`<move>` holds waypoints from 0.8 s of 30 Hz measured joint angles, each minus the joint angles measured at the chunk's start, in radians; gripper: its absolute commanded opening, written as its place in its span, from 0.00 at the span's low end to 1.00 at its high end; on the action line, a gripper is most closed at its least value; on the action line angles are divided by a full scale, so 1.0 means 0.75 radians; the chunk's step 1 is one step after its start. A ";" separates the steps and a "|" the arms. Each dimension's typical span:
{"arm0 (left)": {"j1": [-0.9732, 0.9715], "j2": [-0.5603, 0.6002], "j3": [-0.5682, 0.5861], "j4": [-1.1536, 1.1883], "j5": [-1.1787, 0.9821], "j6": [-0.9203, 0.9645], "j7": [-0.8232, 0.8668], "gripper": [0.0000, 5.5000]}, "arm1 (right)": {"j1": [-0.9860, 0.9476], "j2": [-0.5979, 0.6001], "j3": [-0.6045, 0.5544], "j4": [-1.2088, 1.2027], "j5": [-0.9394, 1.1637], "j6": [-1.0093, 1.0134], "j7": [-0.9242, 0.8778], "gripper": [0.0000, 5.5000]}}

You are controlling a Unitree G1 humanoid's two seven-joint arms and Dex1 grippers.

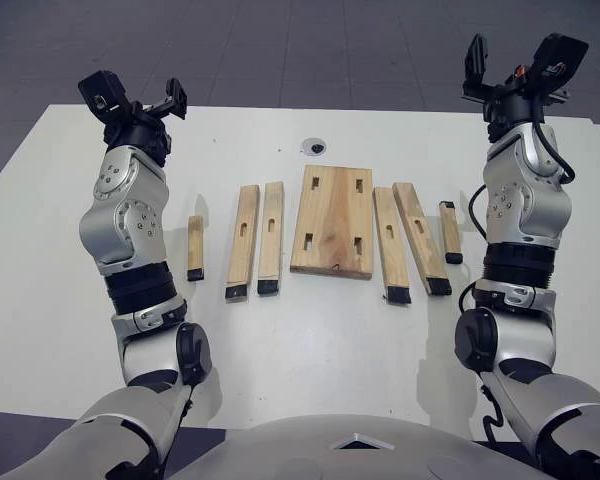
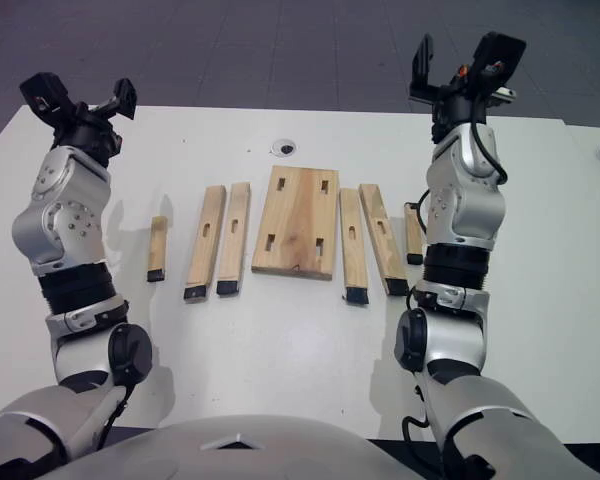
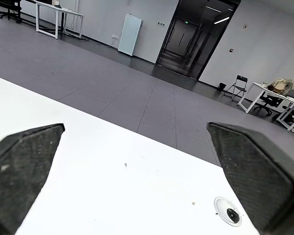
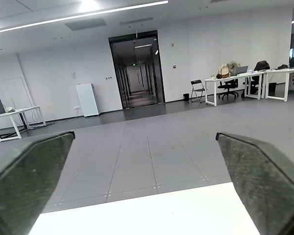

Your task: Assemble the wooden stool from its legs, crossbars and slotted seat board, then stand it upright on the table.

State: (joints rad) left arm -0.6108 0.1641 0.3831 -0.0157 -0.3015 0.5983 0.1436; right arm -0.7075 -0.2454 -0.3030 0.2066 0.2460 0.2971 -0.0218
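Both arms stand raised at the near left and near right of the table [image 1: 310, 350], forearms upright, grippers pointing toward the far edge.

Left gripper [image 1: 138, 98]: fingers [image 3: 19, 171] spread wide, nothing between them. It sits over the far-left part of the top, well apart from all the wood.

Right gripper [image 1: 517, 62]: fingers [image 4: 264, 181] likewise spread wide and holding nothing. It is at the far-right edge, beyond the right-hand parts.

Parts lie flat in one row across mid-table, between the two arms:
- seat board [image 1: 332, 220], centre of the row, long axis near-to-far, four slots facing up.
- left legs [image 1: 243, 240] and [image 1: 271, 235], side by side just left of the board, long axis near-to-far, black-capped ends toward the near side, one slot each.
- right legs [image 1: 389, 243] and [image 1: 421, 236], just right of the board, caps near. The outer one is splayed, its near end swung to the right.
- left crossbar [image 1: 195, 247], short, at the left end of the row, just beside the left forearm, cap near.
- right crossbar [image 1: 450, 230], short, at the right end of the row, just beside the right forearm, cap near.
- cable grommet [image 1: 314, 147], in the top, far of the board.

View differences: the head views carry the whole row of wood. Left wrist view takes in bare white top and the grommet [image 3: 229, 211], with grey floor beyond. Right wrist view looks over a strip of the table's far edge to the floor, a dark doorway, desks and chairs.
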 measured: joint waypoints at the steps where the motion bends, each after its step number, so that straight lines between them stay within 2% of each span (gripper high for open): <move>1: 0.004 0.010 -0.013 0.007 0.021 -0.016 0.001 0.98 | 0.001 -0.001 0.008 0.008 -0.016 0.023 -0.011 0.97; 4: 0.014 0.030 -0.047 0.032 0.058 -0.005 -0.002 0.98 | 0.039 -0.014 0.079 -0.008 -0.084 0.172 -0.033 0.97; 7: 0.033 0.038 -0.087 0.000 0.058 0.049 -0.027 0.98 | 0.179 -0.031 0.118 -0.211 -0.084 0.401 -0.019 0.97; 11: 0.083 0.034 -0.136 -0.110 0.061 0.065 -0.041 0.98 | 0.405 -0.063 0.105 -0.477 -0.050 0.656 0.017 0.97; 15: 0.134 -0.001 -0.203 -0.187 0.064 0.091 -0.040 0.98 | 0.603 -0.053 0.034 -0.566 0.015 0.876 0.042 0.97; 19: 0.168 -0.022 -0.228 -0.213 0.094 0.107 -0.022 0.98 | 0.657 -0.050 -0.028 -0.565 0.029 0.964 0.050 0.97; 24: 0.184 -0.035 -0.221 -0.217 0.099 0.116 0.000 0.98 | 0.663 -0.063 -0.024 -0.495 0.022 1.005 0.069 0.97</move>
State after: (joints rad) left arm -0.4731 0.1376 0.2171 -0.1788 -0.2271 0.6856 0.1434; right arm -0.2101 -0.2925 -0.3210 -0.1645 0.2627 1.0505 0.0299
